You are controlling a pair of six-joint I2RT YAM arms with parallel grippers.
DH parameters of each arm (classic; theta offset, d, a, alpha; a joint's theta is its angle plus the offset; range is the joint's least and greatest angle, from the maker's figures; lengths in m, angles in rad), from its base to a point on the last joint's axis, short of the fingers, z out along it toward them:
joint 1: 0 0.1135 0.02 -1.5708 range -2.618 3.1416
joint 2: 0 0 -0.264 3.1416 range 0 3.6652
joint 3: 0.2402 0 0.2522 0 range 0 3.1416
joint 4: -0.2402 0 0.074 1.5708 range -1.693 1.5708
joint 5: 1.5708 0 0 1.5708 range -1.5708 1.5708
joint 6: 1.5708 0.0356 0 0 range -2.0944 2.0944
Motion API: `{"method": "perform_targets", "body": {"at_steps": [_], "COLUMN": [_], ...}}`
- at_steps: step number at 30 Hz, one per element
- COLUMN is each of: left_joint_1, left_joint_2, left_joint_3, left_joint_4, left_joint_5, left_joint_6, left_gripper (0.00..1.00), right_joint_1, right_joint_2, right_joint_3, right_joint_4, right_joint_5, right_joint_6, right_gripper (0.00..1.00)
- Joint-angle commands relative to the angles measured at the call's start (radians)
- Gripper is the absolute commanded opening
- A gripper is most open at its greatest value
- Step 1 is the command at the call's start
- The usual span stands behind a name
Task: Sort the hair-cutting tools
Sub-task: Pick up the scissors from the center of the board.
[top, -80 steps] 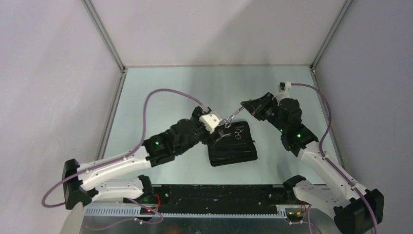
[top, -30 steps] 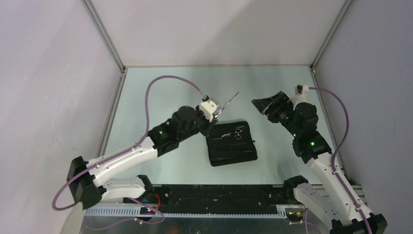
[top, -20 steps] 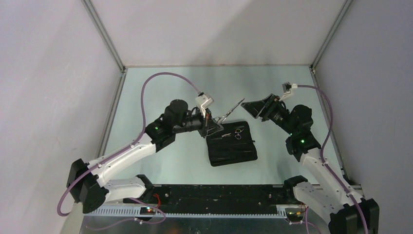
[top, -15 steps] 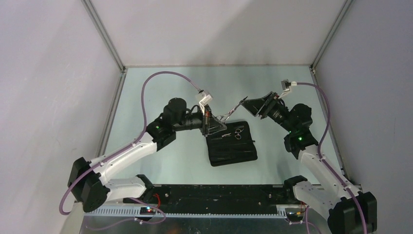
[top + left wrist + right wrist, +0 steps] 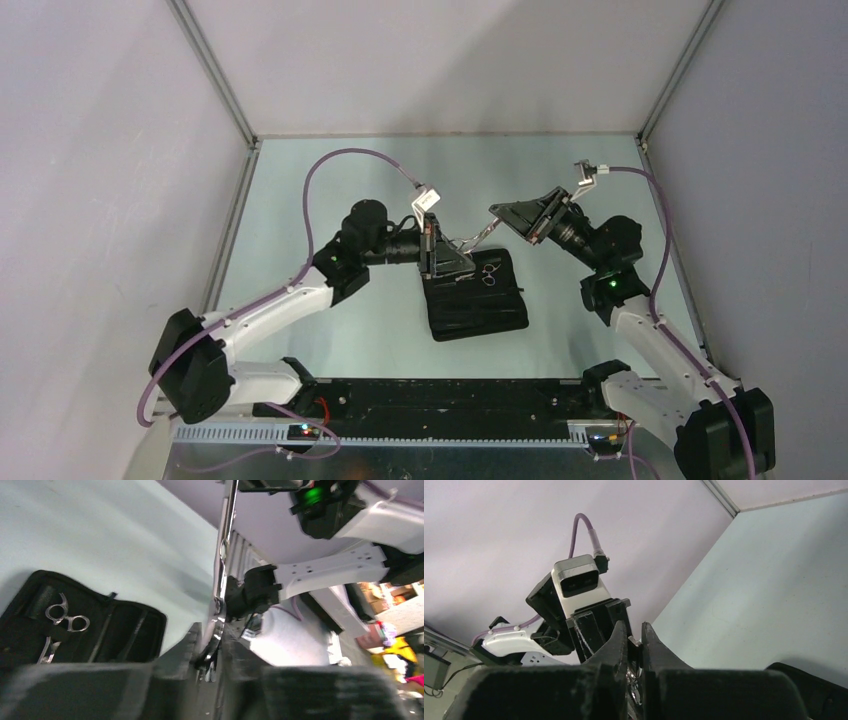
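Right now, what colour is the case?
The case is black. It shows best in the top external view.

Soft, even light comes down from overhead onto the pale table (image 5: 330,190), fairly bright, with only faint shadows, and even the inside of the black case (image 5: 478,305) is clear enough to read from the top view. Of the 2 wrist views, the left one shows a hard white glare along the raised scissors (image 5: 220,575), a smeared, out-of-focus left gripper (image 5: 210,647) at the bottom edge and a blown-out far background. The right one is dimmer and mauve-tinted, with the right gripper (image 5: 634,632) a soft-edged black mass near the lens and the white camera housing (image 5: 576,582) beyond it sharp.
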Motion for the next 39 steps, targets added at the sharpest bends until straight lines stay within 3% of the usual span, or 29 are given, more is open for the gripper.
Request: {"method": "perform_targets", "body": {"at_steps": [1, 7, 10, 13, 18, 25, 39], "left_joint_1": [0.006, -0.027, -0.105, -0.165, -0.225, -0.241, -0.241], "left_joint_2": [-0.031, -0.099, -0.132, -0.132, -0.079, 0.056, 0.176], "left_joint_3": [0.026, 0.126, 0.16, 0.203, 0.261, 0.372, 0.422], "left_joint_4": [-0.071, -0.411, -0.523, -0.568, -0.57, -0.593, -0.563], "left_joint_5": [-0.113, -0.459, -0.724, -0.867, -0.887, -0.769, -0.644], "left_joint_6": [0.006, 0.246, 0.344, 0.415, 0.482, 0.519, 0.504], "left_gripper": [0.35, 0.72, 0.79, 0.79, 0.76, 0.71, 0.49], "right_joint_1": [0.013, 0.083, 0.116, 0.149, 0.202, 0.233, 0.239], "right_joint_2": [-0.012, -0.064, -0.072, -0.069, -0.056, -0.047, -0.046], "right_joint_3": [0.004, 0.004, 0.013, 0.027, 0.029, 0.03, 0.03], "right_joint_4": [-0.028, -0.218, -0.343, -0.413, -0.407, -0.394, -0.371], "right_joint_5": [0.048, 0.293, 0.395, 0.486, 0.519, 0.527, 0.481], "right_joint_6": [-0.06, -0.114, -0.099, -0.106, -0.115, -0.104, -0.083], "right_gripper": [0.0, 0.0, 0.0, 0.0, 0.0, 0.0, 0.0]}}
